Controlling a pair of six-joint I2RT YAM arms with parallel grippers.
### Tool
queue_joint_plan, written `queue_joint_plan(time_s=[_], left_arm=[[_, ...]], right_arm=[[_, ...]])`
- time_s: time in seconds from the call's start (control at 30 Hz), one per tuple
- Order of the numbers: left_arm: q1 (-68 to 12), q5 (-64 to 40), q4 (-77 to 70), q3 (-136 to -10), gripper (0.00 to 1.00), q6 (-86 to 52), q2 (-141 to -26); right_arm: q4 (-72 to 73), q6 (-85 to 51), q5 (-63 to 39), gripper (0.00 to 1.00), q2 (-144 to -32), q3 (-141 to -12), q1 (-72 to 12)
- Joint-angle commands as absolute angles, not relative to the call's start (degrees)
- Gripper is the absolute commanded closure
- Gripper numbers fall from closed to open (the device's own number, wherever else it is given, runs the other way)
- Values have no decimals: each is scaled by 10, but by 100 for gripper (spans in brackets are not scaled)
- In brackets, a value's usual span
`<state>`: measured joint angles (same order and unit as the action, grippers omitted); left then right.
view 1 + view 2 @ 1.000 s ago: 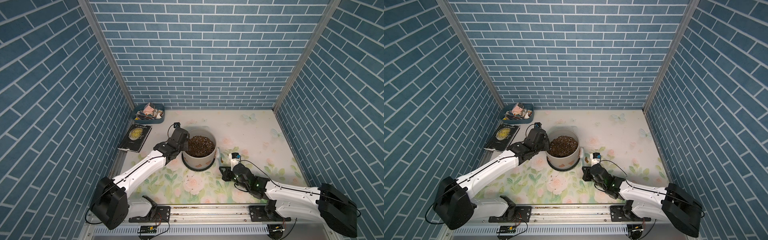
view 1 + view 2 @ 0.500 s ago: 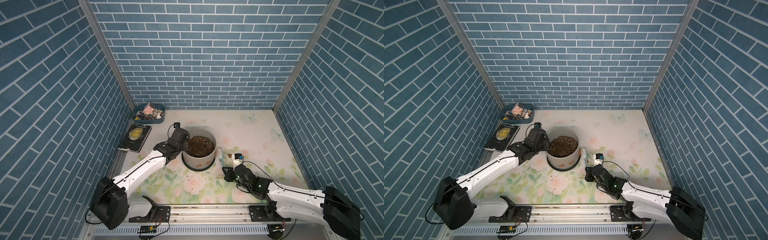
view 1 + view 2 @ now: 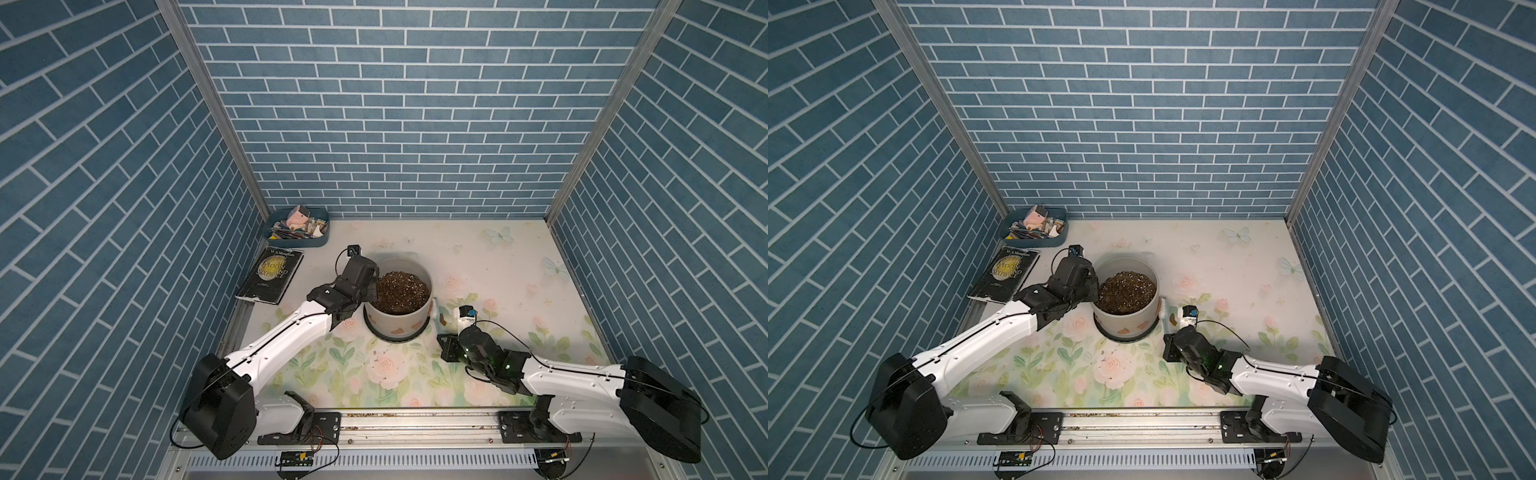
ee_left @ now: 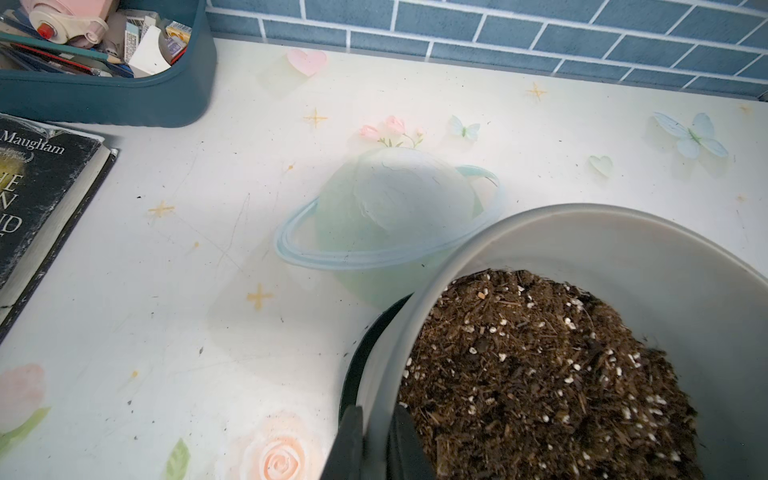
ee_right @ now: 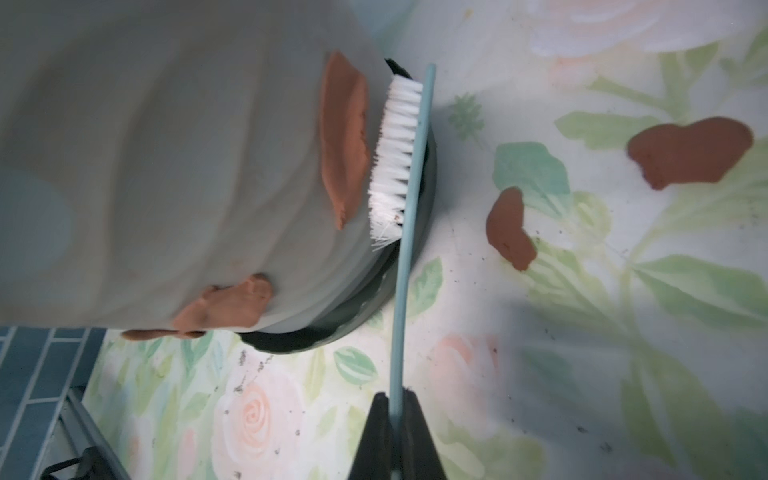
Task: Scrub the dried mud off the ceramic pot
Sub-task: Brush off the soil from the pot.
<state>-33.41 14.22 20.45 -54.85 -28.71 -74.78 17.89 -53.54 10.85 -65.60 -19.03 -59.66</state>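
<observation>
White bristles (image 5: 395, 153) apparently against dried mud (image 5: 344, 133)

The ceramic pot (image 3: 399, 322) is sitting on a saucer (image 3: 392, 336) near the middle of the table (image 3: 498, 257), with soil (image 3: 402, 291) lying inside it. Behind and to the left of it, a book (image 3: 272, 274) is lying flat, and behind the book a tray (image 3: 320, 241) is standing in the back left corner. The left gripper (image 4: 376, 436) is straddling the pot's left rim. A brush (image 5: 405, 208) is lying against the pot's right wall, just beside a patch of dried mud (image 5: 345, 137), its handle sitting in the right gripper (image 5: 395, 419), in front of and to the right of the pot. Two flakes (image 5: 509, 228) are lying on the table right of the brush.
</observation>
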Motion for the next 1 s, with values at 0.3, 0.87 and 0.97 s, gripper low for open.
queue_joint_plan(time_s=[0.3, 0.87, 0.97], left_arm=[[-337, 139, 199, -532, 100, -295, -735], [-337, 145, 205, -531, 100, -294, -728], [-337, 148, 207, -533, 100, -293, -729]], right_arm=[[169, -526, 121, 100, -565, -160, -603], [-34, -524, 140, 100, -505, -173, -549], [-108, -494, 131, 100, -583, -215, -529]])
